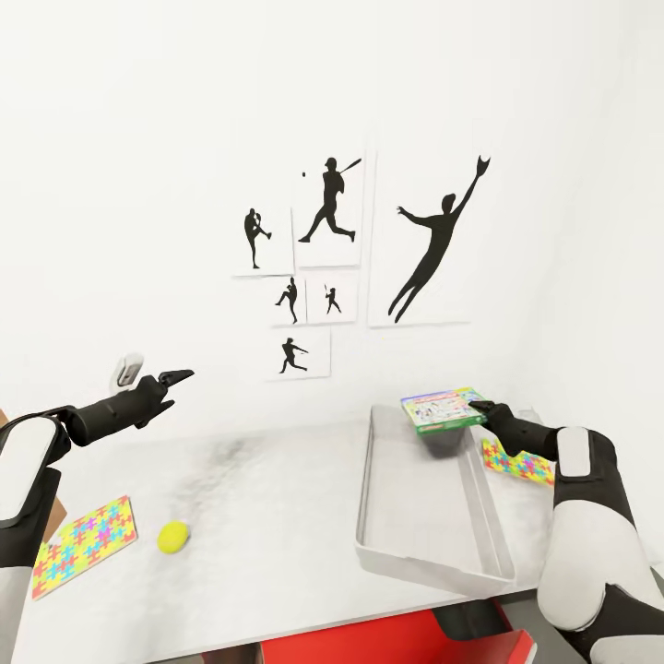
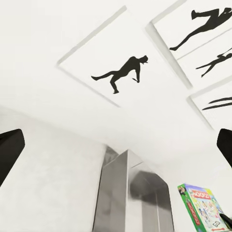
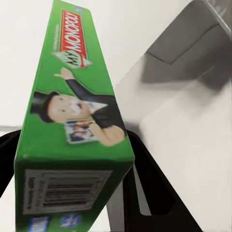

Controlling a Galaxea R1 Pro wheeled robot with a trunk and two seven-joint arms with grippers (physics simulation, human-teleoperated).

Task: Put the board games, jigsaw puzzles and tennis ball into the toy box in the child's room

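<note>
My right gripper point(image 1: 480, 407) is shut on the green-edged Monopoly board game point(image 1: 442, 409), holding it in the air over the far end of the toy box point(image 1: 433, 544), a shallow grey tray on the table point(image 1: 258, 498). In the right wrist view the game's green edge point(image 3: 72, 96) sits between the dark fingers point(image 3: 154, 193), with the tray's wall point(image 3: 193, 53) beyond. My left gripper point(image 1: 175, 377) hangs open and empty above the table's left part. The tennis ball point(image 1: 172, 537) and one jigsaw puzzle point(image 1: 83, 544) lie front left. A second puzzle point(image 1: 516, 461) lies right of the tray.
Black baseball-player silhouettes point(image 1: 433, 240) hang on the white wall behind the table. A red object point(image 1: 397, 636) sits below the table's front edge. The left wrist view looks across the tray point(image 2: 130, 198) to the held game point(image 2: 203, 205).
</note>
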